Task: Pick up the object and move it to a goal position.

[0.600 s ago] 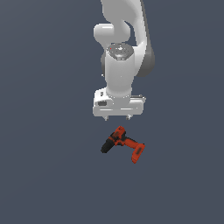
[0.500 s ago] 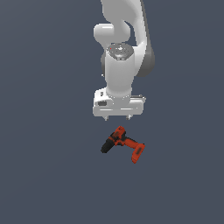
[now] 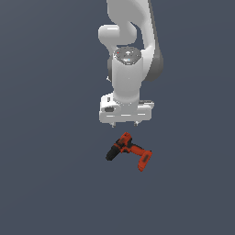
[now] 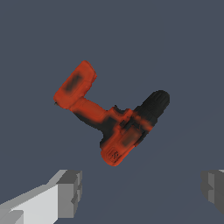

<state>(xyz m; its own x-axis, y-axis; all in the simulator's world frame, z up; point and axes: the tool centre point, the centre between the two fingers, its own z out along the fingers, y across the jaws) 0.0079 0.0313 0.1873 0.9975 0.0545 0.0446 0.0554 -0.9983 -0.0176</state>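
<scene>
The red-orange drill lies on its side on the dark grey surface, black chuck toward the exterior view's left, battery base toward its right. It also shows in the wrist view, with the black chuck and the blocky base at opposite ends. My gripper hangs just above and behind the drill, apart from it. Its jaws stand wide open and empty. In the wrist view two grey fingertips show at the edge and the drill lies beyond the gap between the fingers.
A plain dark grey surface surrounds the drill. The white arm rises straight above the gripper.
</scene>
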